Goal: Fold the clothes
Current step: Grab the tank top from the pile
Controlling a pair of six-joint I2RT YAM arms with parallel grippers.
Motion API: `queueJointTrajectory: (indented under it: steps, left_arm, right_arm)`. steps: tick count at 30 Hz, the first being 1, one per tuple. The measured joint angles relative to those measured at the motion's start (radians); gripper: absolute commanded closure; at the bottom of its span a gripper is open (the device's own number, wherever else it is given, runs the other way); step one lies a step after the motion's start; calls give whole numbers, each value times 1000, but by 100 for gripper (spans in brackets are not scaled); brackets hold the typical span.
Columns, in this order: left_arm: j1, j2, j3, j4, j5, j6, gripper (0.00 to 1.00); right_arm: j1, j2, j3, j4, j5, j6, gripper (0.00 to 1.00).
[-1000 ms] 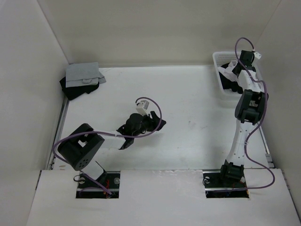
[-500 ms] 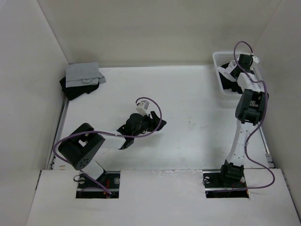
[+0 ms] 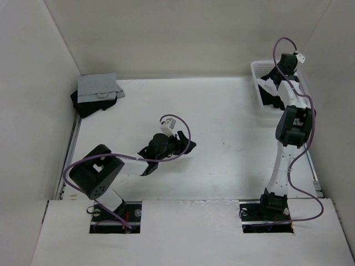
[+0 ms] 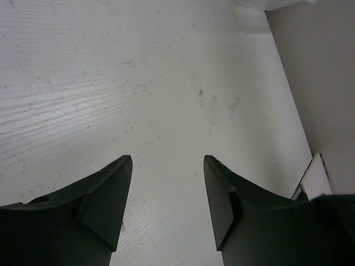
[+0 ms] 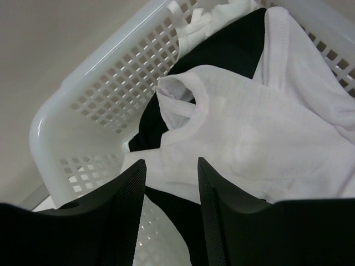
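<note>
Top external view, left to right: a grey cloth (image 3: 95, 86) lies on black garments (image 3: 83, 105) in the far-left corner. Your left pincer (image 4: 166, 160) hangs wide and empty over bare table (image 4: 111, 66), with open room around it. Far right, the shirt (image 5: 249, 127) lies crumpled in the basket (image 5: 94, 94), tight in the corner. Your right pincer (image 5: 171, 163) is parted just above it, gripping nothing. Folding of the shirt, I judge, has not begun.

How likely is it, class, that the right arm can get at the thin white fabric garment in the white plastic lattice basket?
Probably yes: the right gripper hangs open over the white fabric garment, which lies uppermost in the white lattice basket, with nothing between; black garments lie beside it.
</note>
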Motion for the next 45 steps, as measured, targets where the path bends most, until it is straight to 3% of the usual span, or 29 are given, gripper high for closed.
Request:
queueJointTrajectory:
  steps: [10,15,19,23,31,37,45]
  left_arm:
    - [16,18,0,23,21,-20,47]
    - [17,19,0,29,24,-27,47]
    - [22,19,0,29,27,-29,47]
    - [26,21,0,32,29,-35,47]
    - [32,34,0,37,39,-44,47]
    - [32,34,0,37,43,-47,47]
    - [43,29,0,37,46,-57,48]
  right_arm:
    - [-1,79,16,-76,4,-8,50]
    - [-1,79,16,-82,12,-16,55]
    - [-1,90,34,-102,18,-24,63]
    - [-1,100,40,-114,23,-31,82]
    - [1,63,-61,-26,36,-30,94]
    - [21,-120,-267,63,60,-29,94]
    - [121,-575,-362,171,61,-38,94]
